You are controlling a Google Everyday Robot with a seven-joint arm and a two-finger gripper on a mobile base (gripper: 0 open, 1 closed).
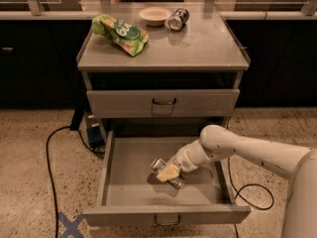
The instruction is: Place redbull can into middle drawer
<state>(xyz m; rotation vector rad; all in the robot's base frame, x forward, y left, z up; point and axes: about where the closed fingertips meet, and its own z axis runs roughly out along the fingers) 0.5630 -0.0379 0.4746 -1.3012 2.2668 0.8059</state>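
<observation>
Smooth white arm (237,150), cream hand (168,173) inside the middle drawer (163,214).

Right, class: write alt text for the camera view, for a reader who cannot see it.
A robot arm reaches into the open middle drawer, its tool at the redbull can. On the cabinet top sit a green bag, a bowl and a dark can.

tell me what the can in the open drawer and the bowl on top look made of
The redbull can, at the gripper in the middle drawer, looks like shiny metal: silvery glints. The bowl looks smooth and pale, maybe glazed ceramic or plastic.
</observation>
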